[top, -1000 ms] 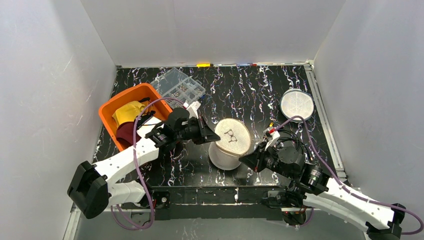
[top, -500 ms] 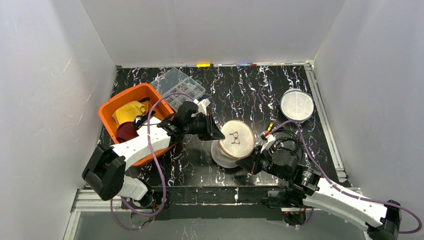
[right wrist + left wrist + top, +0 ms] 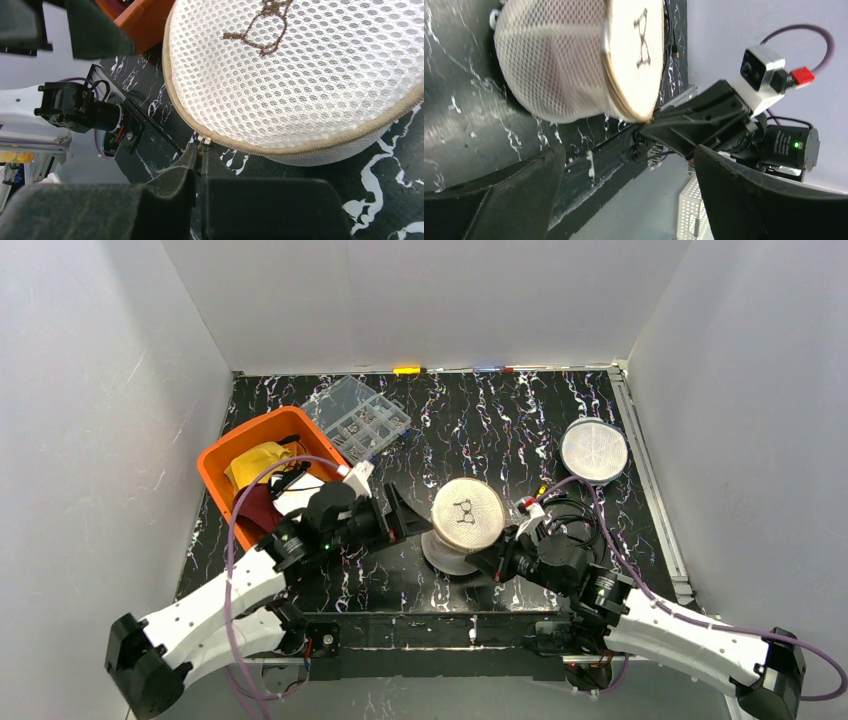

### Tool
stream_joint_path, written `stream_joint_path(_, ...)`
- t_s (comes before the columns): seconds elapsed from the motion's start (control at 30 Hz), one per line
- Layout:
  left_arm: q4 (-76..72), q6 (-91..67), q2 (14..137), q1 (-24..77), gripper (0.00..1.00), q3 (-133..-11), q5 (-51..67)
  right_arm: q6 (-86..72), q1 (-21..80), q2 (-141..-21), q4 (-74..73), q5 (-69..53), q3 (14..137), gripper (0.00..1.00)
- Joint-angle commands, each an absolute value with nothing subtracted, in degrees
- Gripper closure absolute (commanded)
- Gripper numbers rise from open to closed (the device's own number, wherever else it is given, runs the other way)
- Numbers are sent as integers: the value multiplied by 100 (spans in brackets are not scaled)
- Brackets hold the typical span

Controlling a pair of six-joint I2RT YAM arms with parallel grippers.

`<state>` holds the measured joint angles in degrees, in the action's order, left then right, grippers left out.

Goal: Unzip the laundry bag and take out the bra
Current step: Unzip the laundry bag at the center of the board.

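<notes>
Item: mesh laundry bag (image 3: pixel 467 515), round, tilted on the black marbled table (image 3: pixel 500 410), lying between my two grippers. My right gripper (image 3: pixel 199 165): pinched narrow on the zipper pull (image 3: pixel 202 143) at the bag's near rim. My left gripper (image 3: pixel 628 152): spread wide beside the bag, holding nothing. Orange bin (image 3: pixel 215 462): far left.

The left arm (image 3: pixel 215 595) reaches forward and to the right from its base. The left gripper (image 3: pixel 408 522) points at the right arm, jaws spread wide. The right arm (image 3: pixel 680 625) stretches low and leftward, and the right gripper (image 3: pixel 199 165) is pinched closed on the zipper pull (image 3: pixel 202 143).
</notes>
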<state>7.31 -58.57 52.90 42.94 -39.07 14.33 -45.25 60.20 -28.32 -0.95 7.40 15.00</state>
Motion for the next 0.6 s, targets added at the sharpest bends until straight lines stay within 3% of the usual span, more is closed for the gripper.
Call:
stream_joint_path(0.0, 1040, -6793, 4743, 4841, 2, -3540, 443, -4475, 6079, -3485, 882, 783, 1948, 99)
stream_joint_path(0.17, 1037, -6781, 5292, 5233, 3, -3990, 210, -4399, 6104, -4243, 1434, 764, 2121, 99)
stream_joint_path(0.57, 600, -7194, 6277, 5282, 24, -4184, -163, -4340, 6567, -4773, 2126, 814, 2244, 99)
